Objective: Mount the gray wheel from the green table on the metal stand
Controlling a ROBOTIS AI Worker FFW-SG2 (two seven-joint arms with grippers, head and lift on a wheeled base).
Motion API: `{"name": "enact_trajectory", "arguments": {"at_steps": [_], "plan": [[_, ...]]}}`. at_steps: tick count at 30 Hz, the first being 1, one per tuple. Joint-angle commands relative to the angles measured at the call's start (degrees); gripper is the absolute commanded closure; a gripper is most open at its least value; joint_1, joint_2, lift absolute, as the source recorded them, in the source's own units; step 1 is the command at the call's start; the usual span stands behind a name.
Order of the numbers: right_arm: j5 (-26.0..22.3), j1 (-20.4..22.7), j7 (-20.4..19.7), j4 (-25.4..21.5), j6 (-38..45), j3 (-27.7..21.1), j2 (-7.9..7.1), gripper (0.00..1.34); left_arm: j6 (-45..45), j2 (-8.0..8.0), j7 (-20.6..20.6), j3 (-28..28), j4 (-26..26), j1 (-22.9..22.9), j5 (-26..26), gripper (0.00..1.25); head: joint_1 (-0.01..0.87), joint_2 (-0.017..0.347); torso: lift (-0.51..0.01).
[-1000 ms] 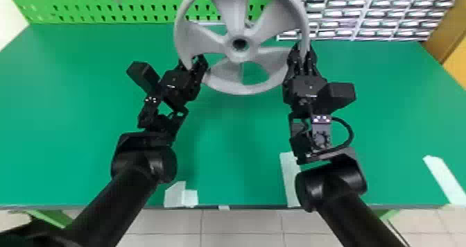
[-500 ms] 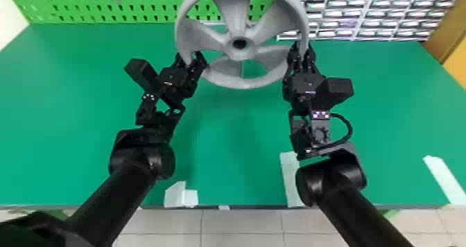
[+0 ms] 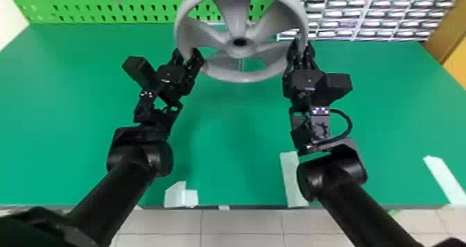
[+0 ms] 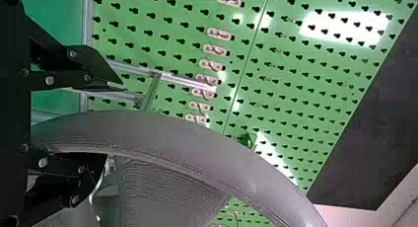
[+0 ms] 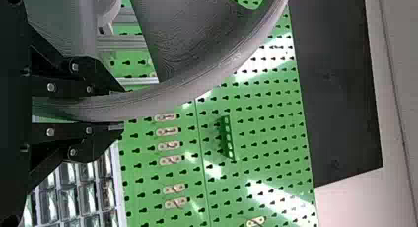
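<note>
One green table lies below; the gray wheel seems lifted off it, toward twelve o'clock. Metal bars behind are probably the stand, though I can't tell whether the wheel is seated. At its four o'clock the right gripper pinches the rim; at eight, the left gripper straddles it, spread. Likely left: fitting the wheel onto the stand, final release.

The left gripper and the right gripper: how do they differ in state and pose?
The left gripper is open, with a gap between one finger and the gray wheel; the right gripper is closed on the rim from both sides. The left gripper slants inward, while the right gripper points almost straight forward. Both have the rim between their fingers.
</note>
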Motion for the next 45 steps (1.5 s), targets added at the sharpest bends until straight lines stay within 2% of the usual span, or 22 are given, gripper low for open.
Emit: {"name": "enact_trajectory", "arguments": {"at_steps": [1, 29, 36, 45], "plan": [[-0.4, -0.2, 0.1, 0.0, 0.0, 0.4, -0.05, 1.10, 0.0, -0.09, 0.2, 0.3, 0.0, -0.1, -0.5, 0.86, 0.868, 0.052, -0.093], [-0.7, 0.6, 0.1, 0.6, 3.6, 1.1, -0.05, 1.10, 3.7, -0.09, 2.3, 1.6, -0.1, 2.0, -2.8, 0.86, 0.868, 0.052, -0.093], [-1.9, 0.5, 1.7, 0.6, 5.4, 0.0, 0.13, 1.10, 4.6, -0.09, 2.3, 2.3, -0.1, 1.2, -3.9, 0.87, 0.868, 0.052, -0.093], [-3.1, 1.0, 2.9, -2.0, 10.2, -1.1, 0.13, 1.10, 8.0, -0.09, 2.3, 2.9, -1.1, 1.1, -4.5, 0.87, 0.868, 0.052, -0.093]]}}
